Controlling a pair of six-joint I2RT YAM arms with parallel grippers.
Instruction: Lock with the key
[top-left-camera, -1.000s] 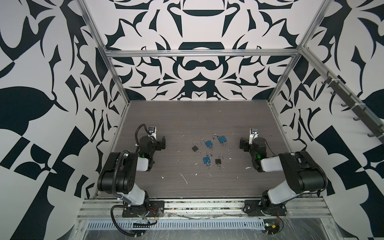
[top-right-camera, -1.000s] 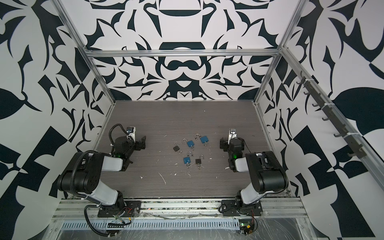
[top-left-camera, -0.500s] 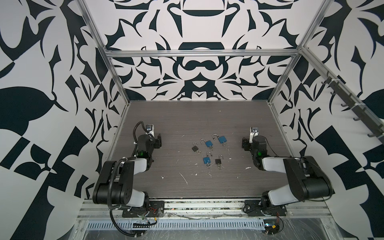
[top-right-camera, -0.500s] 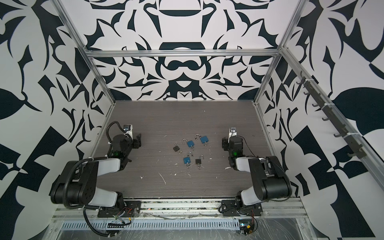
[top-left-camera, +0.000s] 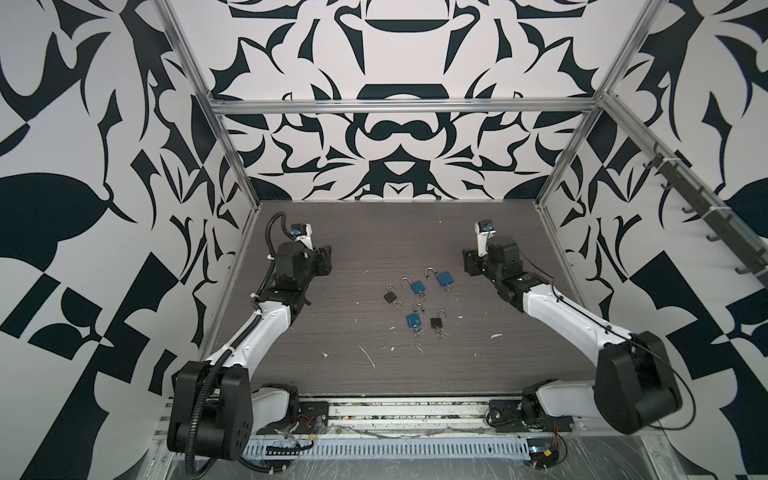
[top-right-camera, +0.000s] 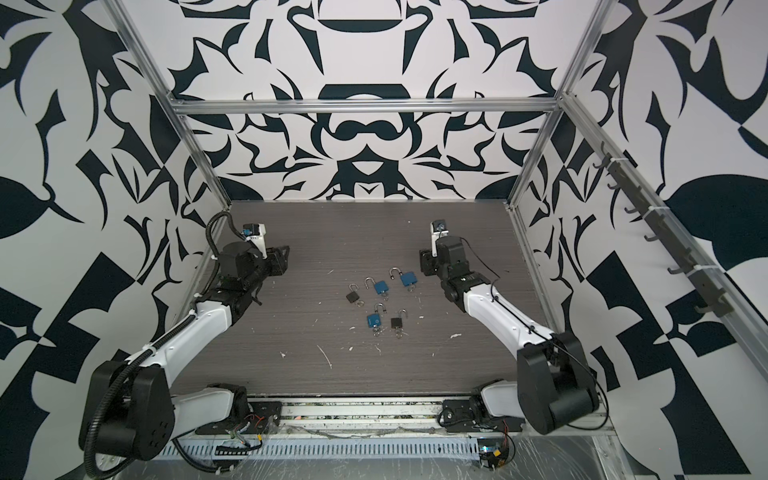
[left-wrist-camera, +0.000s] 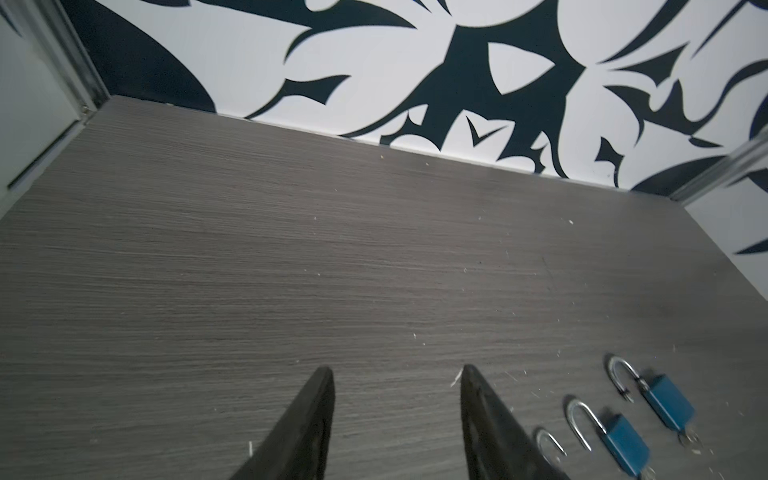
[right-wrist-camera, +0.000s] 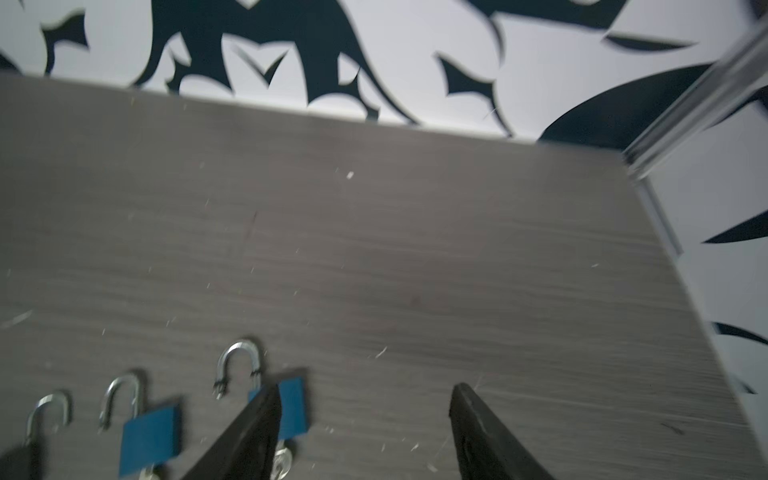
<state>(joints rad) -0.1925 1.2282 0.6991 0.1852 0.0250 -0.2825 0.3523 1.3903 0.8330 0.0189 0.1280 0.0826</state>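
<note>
1. In both top views my left gripper (top-left-camera: 326, 262) hangs over the left side of the table (top-left-camera: 374, 232) and my right gripper (top-left-camera: 468, 264) over the right side. From up here I cannot tell how wide either one stands. Five padlocks lie on the table between them. The far row holds the far black padlock (top-left-camera: 390, 296), the middle blue padlock (top-left-camera: 417, 286) and the right blue padlock (top-left-camera: 444, 278). Nearer my bases lie the near blue padlock (top-left-camera: 412, 320) and the near black padlock (top-left-camera: 436, 322). Every silver shackle stands raised.

2. In the left wrist view my left gripper (left-wrist-camera: 397, 367) has its jaws partway apart, with only bare table between them, so it holds nothing. Beside its fingers (left-wrist-camera: 316, 419) lie the right blue padlock (left-wrist-camera: 670, 401) and the middle blue padlock (left-wrist-camera: 626, 445). Only the shackle of the far black padlock (left-wrist-camera: 549, 442) shows; a finger hides its body.

3. The right wrist view is blurred. My right gripper (right-wrist-camera: 365, 390) has its jaws wider apart, with nothing between them. One of its fingers (right-wrist-camera: 253, 428) covers part of the right blue padlock (right-wrist-camera: 294, 399); I cannot tell whether it touches. That shackle has one leg free of the body, and a silver key (right-wrist-camera: 283, 459) sticks out of its base. Beyond it lie the middle blue padlock (right-wrist-camera: 151, 432) and the far black padlock (right-wrist-camera: 48, 409).
</note>
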